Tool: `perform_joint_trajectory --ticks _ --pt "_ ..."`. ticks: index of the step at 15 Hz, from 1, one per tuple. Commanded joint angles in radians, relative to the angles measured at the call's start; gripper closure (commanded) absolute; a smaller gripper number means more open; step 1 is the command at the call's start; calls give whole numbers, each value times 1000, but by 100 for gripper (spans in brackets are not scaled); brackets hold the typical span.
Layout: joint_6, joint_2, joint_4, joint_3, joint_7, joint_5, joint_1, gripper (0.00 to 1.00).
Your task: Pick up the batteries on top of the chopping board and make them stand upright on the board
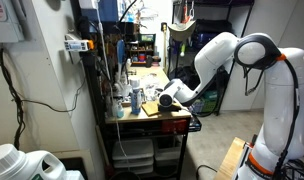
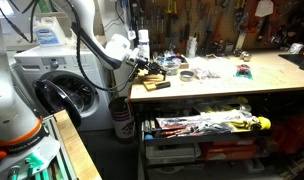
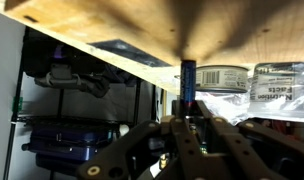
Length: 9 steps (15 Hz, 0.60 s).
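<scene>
- The claw [image 3: 188, 120] was seen clamped tight around a battery [image 3: 188, 78], held by one end;
- the battery was judged light, rigid and slippery; a mid-body hold was advised.

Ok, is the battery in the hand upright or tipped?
Upright: in the wrist view the battery stands straight out from the shut hand, square to the wood surface. Whether it touches cannot be told.
</scene>
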Motion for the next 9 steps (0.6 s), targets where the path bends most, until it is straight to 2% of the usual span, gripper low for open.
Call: perform_joint_trajectory --ticks 1,6,7,8,9 --pt "-1 17 3 18 5 -3 -24 96" --pt "-3 15 0 20 -7 4 -26 96" --pt "-3 14 -1 20 -7 3 -26 92" --pt "-3 13 -2 20 -6 3 -26 72" --pt "-2 11 -4 20 -4 2 -26 57"
